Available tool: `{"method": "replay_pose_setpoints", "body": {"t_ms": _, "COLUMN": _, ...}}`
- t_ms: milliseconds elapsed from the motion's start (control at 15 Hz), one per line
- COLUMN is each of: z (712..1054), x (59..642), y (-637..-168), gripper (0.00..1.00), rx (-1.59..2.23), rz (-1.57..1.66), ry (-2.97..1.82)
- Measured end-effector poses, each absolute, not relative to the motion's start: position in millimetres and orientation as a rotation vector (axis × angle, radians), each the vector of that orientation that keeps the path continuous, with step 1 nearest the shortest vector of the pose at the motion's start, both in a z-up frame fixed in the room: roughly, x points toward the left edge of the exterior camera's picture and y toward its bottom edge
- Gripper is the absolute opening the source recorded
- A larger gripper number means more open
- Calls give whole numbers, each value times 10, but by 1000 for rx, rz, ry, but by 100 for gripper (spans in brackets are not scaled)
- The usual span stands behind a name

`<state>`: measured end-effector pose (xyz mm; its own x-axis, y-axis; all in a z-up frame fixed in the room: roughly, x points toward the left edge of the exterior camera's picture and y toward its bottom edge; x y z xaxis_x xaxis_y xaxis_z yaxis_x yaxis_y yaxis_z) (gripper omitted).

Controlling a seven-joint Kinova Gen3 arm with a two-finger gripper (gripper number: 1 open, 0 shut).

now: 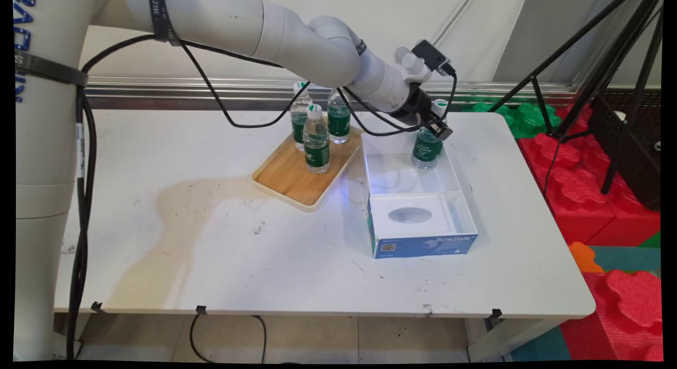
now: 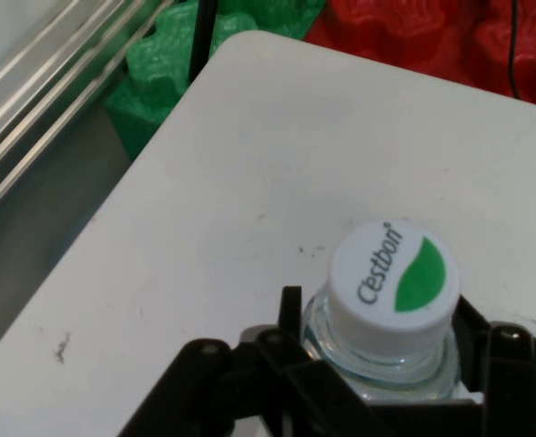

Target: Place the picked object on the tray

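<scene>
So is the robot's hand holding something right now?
End effector: closed on a water bottle, gripped at its neck just under the cap.

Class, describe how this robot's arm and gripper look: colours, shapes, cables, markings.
The arm is white, made of thick rounded tubular links, with blue KINOVA lettering on one link. Black cables hang from it, held by dark straps. The gripper is black, with a jointed linkage.

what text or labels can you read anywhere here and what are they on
"Cestbon": on the white and green cap of the bottle in the gripper, hand view.
"Byte Style": on the blue front of the box on the table.
QR code, too small to read: same box front, left end.
Green labels on the three bottles on the wooden tray: print too small to read.
</scene>
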<state>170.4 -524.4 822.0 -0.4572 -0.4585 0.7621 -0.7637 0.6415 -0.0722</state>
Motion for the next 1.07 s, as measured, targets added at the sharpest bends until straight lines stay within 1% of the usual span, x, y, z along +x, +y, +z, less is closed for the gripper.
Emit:
{"method": "replay_pose_setpoints", "body": {"t_ms": 200, "z": 8243, "x": 1725, "y": -5214, "gripper": 0, "rx": 949, "rz": 538, "ry": -2117}}
{"method": "replay_pose_setpoints", "body": {"t_ms": 467, "z": 8417, "x": 1799, "y": -5090, "gripper": 0, "rx": 948, "rz": 546, "ry": -2084}}
{"method": "replay_pose_setpoints", "body": {"t_ms": 733, "z": 8789, "x": 1938, "y": -4808, "gripper": 0, "rx": 930, "rz": 567, "ry": -2040}}
{"method": "replay_pose_setpoints", "body": {"t_ms": 933, "z": 9002, "x": 2046, "y": -4619, "gripper": 0, "rx": 913, "rz": 582, "ry": -2025}}
{"method": "replay_pose_setpoints", "body": {"t_ms": 1067, "z": 9190, "x": 2177, "y": -4415, "gripper": 0, "rx": 890, "rz": 595, "ry": -2020}}
